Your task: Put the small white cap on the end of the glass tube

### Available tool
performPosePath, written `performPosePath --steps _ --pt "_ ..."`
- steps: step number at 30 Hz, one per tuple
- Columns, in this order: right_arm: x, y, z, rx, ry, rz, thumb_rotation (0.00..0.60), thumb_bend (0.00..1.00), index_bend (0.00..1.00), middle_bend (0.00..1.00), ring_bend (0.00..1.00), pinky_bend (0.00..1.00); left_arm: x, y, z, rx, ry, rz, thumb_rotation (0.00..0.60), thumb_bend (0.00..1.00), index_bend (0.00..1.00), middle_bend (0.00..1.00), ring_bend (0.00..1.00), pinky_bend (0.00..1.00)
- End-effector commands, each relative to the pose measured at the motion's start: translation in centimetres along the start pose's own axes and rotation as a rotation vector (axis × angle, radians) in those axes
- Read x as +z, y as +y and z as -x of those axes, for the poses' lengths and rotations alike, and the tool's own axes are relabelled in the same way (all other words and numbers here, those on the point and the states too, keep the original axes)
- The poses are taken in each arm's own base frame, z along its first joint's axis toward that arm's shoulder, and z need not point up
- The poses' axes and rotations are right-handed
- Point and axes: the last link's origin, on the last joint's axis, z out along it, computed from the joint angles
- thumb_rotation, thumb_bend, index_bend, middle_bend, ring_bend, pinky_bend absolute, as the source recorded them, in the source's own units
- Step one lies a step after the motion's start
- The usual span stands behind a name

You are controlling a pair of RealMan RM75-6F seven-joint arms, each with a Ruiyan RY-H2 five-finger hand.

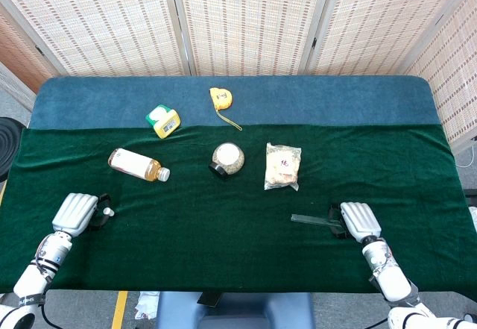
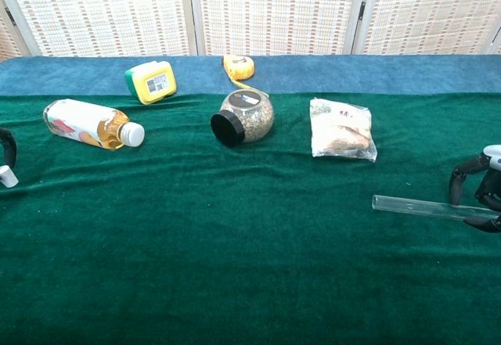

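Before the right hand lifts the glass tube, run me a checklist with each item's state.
1. Glass tube lying flat on the green cloth: ok.
2. Right hand over the tube's right end, fingers curled around it: ok.
3. Firm hold on the tube: cannot tell.
4. Tube's free left end uncovered, nothing beside it: ok.
5. Small white cap by the left hand: ok; it is held.
6. Snack bag apart from the tube: ok.

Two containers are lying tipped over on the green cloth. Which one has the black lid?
The round glass jar in the middle, filled with something speckled, has the black lid. The other, a bottle of amber drink to its left, has a white cap.
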Motion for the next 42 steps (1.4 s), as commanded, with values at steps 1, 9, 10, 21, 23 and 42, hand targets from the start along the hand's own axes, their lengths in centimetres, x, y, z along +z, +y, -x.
performPosePath --steps 1,9,10,21,23,42 --pt "0.1 -0.1 0.0 0.0 -0.001 -0.001 0.6 0.38 0.49 0.91 1.0 1.0 0.0 0.0 0.0 -0.001 0.001 -0.001 0.6 0.47 0.63 1.0 0.92 0.81" --pt "0.5 -0.1 0.1 -0.012 -0.003 0.006 0.6 0.38 0.53 0.91 1.0 1.0 0.2 0.0 0.1 -0.003 -0.003 -0.001 0.6 0.47 0.63 1.0 0.92 0.81" --pt "0.5 -0.2 0.1 -0.016 -0.002 0.006 0.6 0.38 0.55 0.91 1.0 1.0 0.2 0.0 0.1 -0.003 -0.002 -0.001 0.6 0.47 0.63 1.0 0.92 0.81" --pt "0.6 -0.6 -0.1 0.005 0.01 -0.006 0.6 0.48 0.66 0.92 1.0 1.0 0.1 -0.3 -0.2 -0.022 0.013 -0.001 0.6 0.47 0.63 1.0 0.92 0.81" --pt "0.4 -0.7 -0.4 0.023 0.019 -0.013 0.6 0.5 0.68 0.93 1.0 1.0 0.1 -0.3 -0.3 -0.027 0.022 0.0 0.6 0.47 0.62 1.0 0.92 0.81" --pt "0.1 -6.1 -3.0 0.318 0.139 -0.301 0.6 0.58 0.71 0.93 1.0 1.0 0.9 2.6 -6.2 -0.385 0.179 0.142 0.6 0.48 0.62 1.0 0.92 0.81"
